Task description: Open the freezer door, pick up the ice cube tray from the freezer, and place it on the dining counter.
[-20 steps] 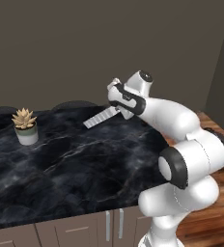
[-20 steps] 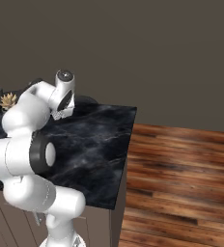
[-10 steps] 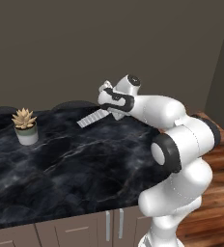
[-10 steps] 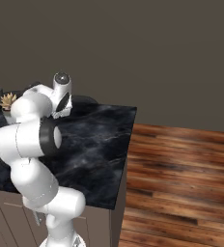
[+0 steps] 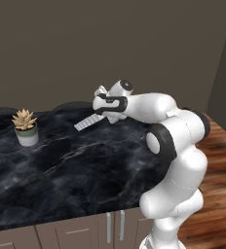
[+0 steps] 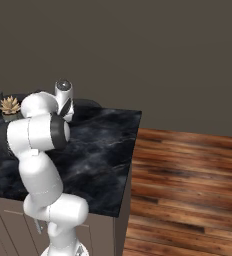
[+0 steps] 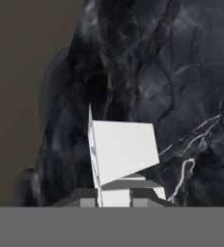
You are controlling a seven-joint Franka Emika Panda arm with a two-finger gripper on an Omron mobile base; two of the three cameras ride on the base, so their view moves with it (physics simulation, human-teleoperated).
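Hand view, fingers: the gripper [image 7: 115, 198] sits at the bottom centre, its two tips drawn together and clamped on the ice cube tray [image 7: 123, 153], which rises as a pale slab toward mid-frame.
Left base view, hold: the gripper [image 5: 103, 107] is in the upper middle, with the ice cube tray [image 5: 89, 121] jutting down-left from it, tilted, above the dining counter [image 5: 85, 165] (whether its low end touches the marble cannot be told).
Right base view, arm: the white arm stands at the left; the dining counter [image 6: 105, 150] spreads across the left half.
Bystander: a potted succulent [image 5: 25, 127] stands at the left on the marble.
Hard to make out: the tray's compartments are not visible in the hand view, only as a ribbed strip in the left base view; the finger pads are hidden behind the tray.
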